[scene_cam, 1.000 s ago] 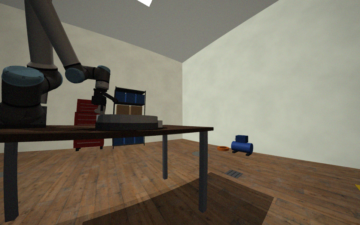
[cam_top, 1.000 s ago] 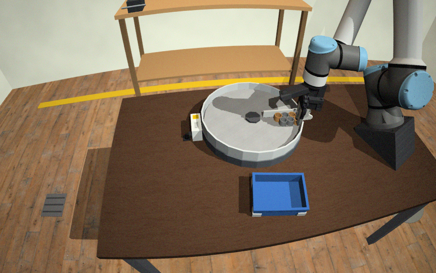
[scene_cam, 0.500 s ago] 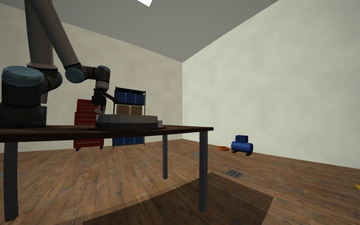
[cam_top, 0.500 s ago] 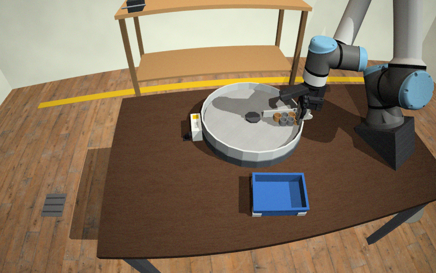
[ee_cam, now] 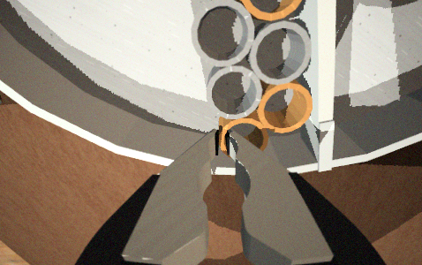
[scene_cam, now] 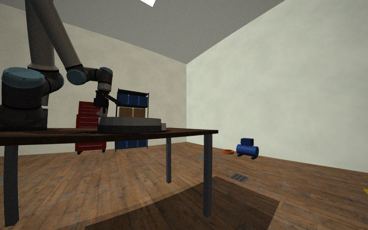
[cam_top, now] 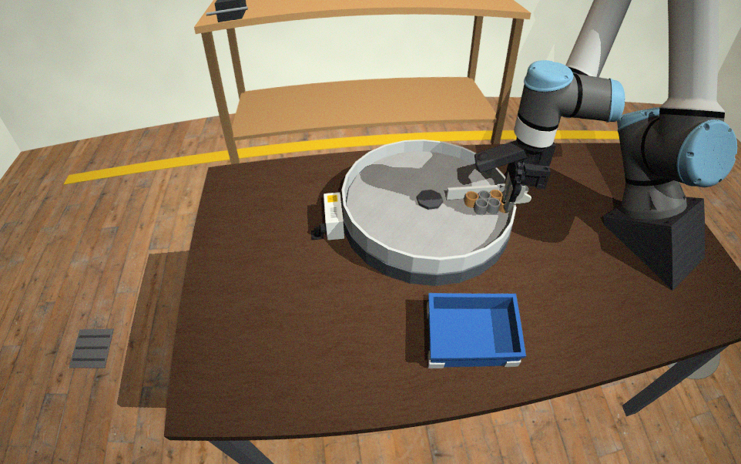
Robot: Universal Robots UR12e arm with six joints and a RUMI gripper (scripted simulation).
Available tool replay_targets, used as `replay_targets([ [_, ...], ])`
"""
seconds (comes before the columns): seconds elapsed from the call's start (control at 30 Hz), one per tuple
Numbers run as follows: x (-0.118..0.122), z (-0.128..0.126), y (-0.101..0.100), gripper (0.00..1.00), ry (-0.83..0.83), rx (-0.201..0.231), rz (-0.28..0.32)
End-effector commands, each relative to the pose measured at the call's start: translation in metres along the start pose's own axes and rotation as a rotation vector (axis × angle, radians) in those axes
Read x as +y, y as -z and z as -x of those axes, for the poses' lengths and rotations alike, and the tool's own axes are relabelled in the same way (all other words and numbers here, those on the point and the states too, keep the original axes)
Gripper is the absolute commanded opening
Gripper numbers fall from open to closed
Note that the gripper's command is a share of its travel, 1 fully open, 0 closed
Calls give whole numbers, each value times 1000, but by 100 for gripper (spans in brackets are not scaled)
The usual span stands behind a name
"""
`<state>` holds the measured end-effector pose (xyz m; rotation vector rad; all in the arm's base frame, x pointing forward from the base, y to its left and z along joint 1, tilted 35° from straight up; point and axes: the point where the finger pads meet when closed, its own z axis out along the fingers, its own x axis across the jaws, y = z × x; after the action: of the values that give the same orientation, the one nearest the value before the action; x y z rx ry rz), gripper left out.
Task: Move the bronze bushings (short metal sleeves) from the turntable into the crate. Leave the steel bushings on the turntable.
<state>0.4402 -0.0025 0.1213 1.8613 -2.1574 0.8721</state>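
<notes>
The grey turntable (cam_top: 426, 263) (ee_cam: 66, 128) holds a tight cluster of upright bushings by its rim. My gripper (cam_top: 509, 208) (ee_cam: 222, 131) is down at the cluster's rim end, shut on the thin wall of a bronze bushing (cam_top: 503, 207) (ee_cam: 264, 135), one fingertip inside it and one outside. A second bronze bushing (cam_top: 495, 194) (ee_cam: 301, 106) touches it; a third bronze bushing (cam_top: 471, 202) (ee_cam: 274, 16) stands at the far end. Three steel bushings (cam_top: 481, 209) (ee_cam: 240, 33) stand among them. The blue crate (cam_top: 520, 327) is empty.
A white guide bar (cam_top: 458, 193) (ee_cam: 327, 66) runs alongside the bushings on the turntable. A dark hub (cam_top: 429, 199) is at the turntable's centre. A white box (cam_top: 333, 218) stands against the turntable's outer left side. The turntable's raised wall lies between bushings and crate.
</notes>
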Motion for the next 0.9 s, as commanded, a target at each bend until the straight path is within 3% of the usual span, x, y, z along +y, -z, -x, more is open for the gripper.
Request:
replay_targets([
  [0.0,1,0,-1,0,1,0,1],
  [0.57,0,0,1,0,1,-1,0],
  [0.87,-2,0,32,0,-1,0,-4],
])
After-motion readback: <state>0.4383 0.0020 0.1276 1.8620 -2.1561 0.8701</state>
